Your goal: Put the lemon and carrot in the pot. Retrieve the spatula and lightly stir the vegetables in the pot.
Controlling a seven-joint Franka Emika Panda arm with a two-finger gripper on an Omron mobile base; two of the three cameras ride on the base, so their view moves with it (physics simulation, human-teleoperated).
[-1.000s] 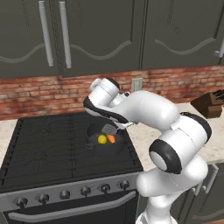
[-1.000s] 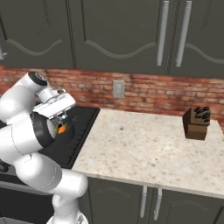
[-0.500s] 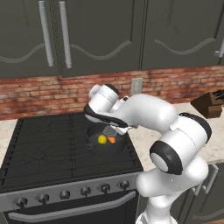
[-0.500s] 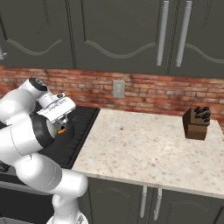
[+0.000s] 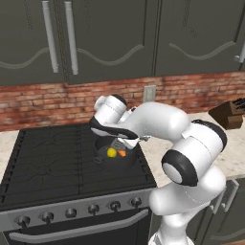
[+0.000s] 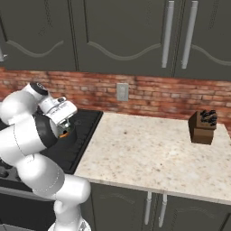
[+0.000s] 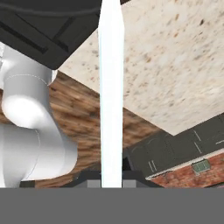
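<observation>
The lemon [image 5: 111, 152] and the carrot [image 5: 122, 153] already lie side by side inside the pot [image 5: 115, 160], so the loading part of the task looks done; the pot sits on the black stove [image 5: 57, 162], directly beneath the gripper [image 5: 120, 143]. The spatula [image 7: 110, 92] has evidently been retrieved as well; in the hand view its thin white handle runs straight out from between the gripper's tips, so the gripper is pinched tight on that handle. The head of the spatula shows in the left base view, in the pot just behind the lemon and carrot, but whether it touches the vegetables cannot be told. What remains, by the look of it, is the light stirring itself, or the rest of it; the gripper hangs low over the pot, close above the lemon and carrot. Far off to the gripper's right, a knife block [image 6: 202, 127] stands on the speckled table [image 6: 153, 153].
</observation>
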